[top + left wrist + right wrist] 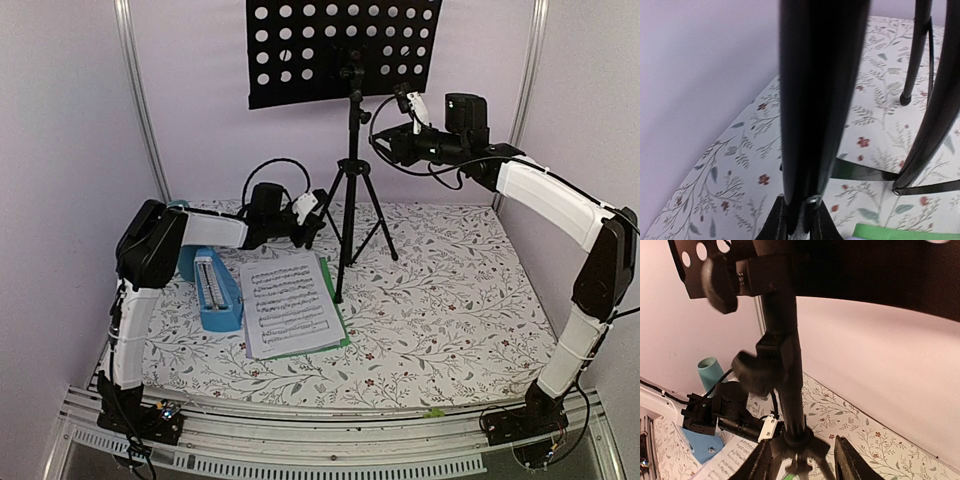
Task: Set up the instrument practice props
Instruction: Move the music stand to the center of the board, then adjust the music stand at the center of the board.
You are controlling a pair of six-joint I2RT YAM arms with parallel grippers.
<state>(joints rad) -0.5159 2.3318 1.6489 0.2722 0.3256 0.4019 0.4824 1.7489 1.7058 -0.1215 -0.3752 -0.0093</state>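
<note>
Floral-print desk (pixel 450 300) beneath everything. At its back centre, black tripod music stand (pixel 351 125): upright on spread legs, perforated tray at the top against the pale wall.

High on the right, just beside the upper pole, right hand (pixel 803 442): released, fingers partly open, pole showing between them in the wrist view with a clear gap on each side.

Low on the left, left hand (pixel 799 215): clenched on one leg of the black tripod music stand, the leg pinched between both fingers.

In front of the stand, left of centre, white and green sheet-music pages (pixel 290 305): flat on the desk, printed staves facing up, green sheet peeking out along the right and near edges, the stand's front foot just beside the middle of the right edge.

Just beside the pages' left edge, small blue metronome (pixel 215 290): narrow end toward the back; upright or lying flat, cannot tell.

Behind the metronome, partly hidden by the left arm, teal cup (pixel 710 371).
</note>
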